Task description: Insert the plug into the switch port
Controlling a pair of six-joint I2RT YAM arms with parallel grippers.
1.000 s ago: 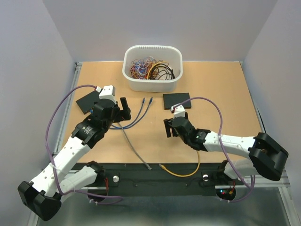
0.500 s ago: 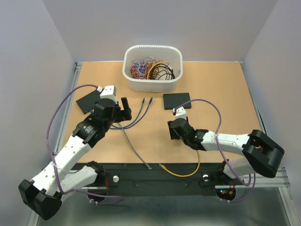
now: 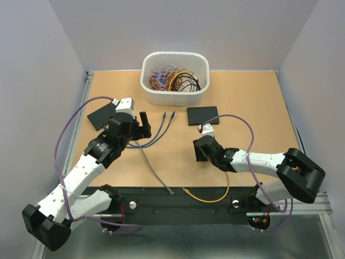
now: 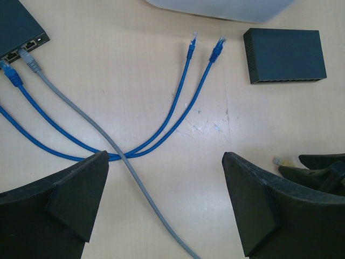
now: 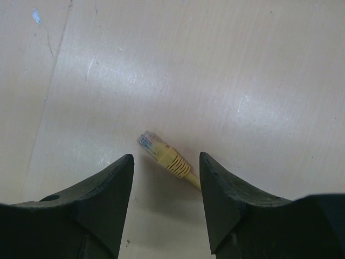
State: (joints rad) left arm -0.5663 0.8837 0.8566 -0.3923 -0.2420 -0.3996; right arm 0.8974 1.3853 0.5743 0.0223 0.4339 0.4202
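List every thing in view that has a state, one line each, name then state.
plug: lying loose on the table between the right hand's fingers, not gripped
right hand: open, straddling the plug's yellow boot
left hand: open wide, holding nothing
left switch: grey and blue cables plugged in
right switch: no cable attached
two blue connectors: unplugged, lying loose

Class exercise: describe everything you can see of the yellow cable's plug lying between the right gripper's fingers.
The plug is a small clear plastic connector on a ribbed yellow boot, ending a thin yellow cable. It lies flat on the tan table, tip pointing up-left in the right wrist view, between the open right gripper fingers. Nothing grips it yet.
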